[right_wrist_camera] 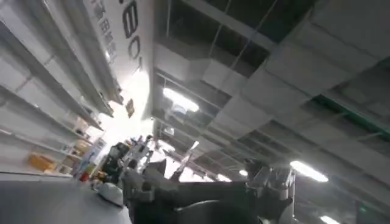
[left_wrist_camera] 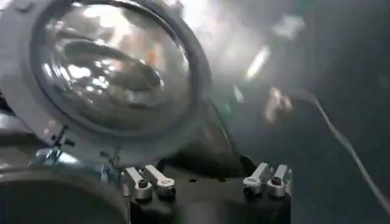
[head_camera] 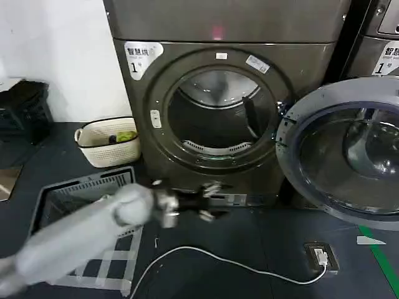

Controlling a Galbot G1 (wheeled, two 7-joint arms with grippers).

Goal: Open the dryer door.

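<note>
The dryer [head_camera: 187, 75] is a grey-brown front loader with a white "1" sticker and a pink light. Its round drum opening [head_camera: 218, 112] is uncovered. The dryer door [head_camera: 349, 156] stands swung out to the right, its grey inner rim and bulging glass facing me. My left gripper [head_camera: 209, 200] hovers low in front of the dryer's base, open and holding nothing, well left of the door. In the left wrist view the dryer door [left_wrist_camera: 109, 67] lies beyond the open left gripper [left_wrist_camera: 207, 167]. My right gripper [right_wrist_camera: 210, 173] points up at the ceiling, open and empty.
A cream basket [head_camera: 109, 142] and a grey crate [head_camera: 87, 193] sit on the dark floor to the left. A white cable [head_camera: 218, 258] runs to a small box [head_camera: 321, 256]. A second machine [head_camera: 380, 43] stands at the right, behind the door.
</note>
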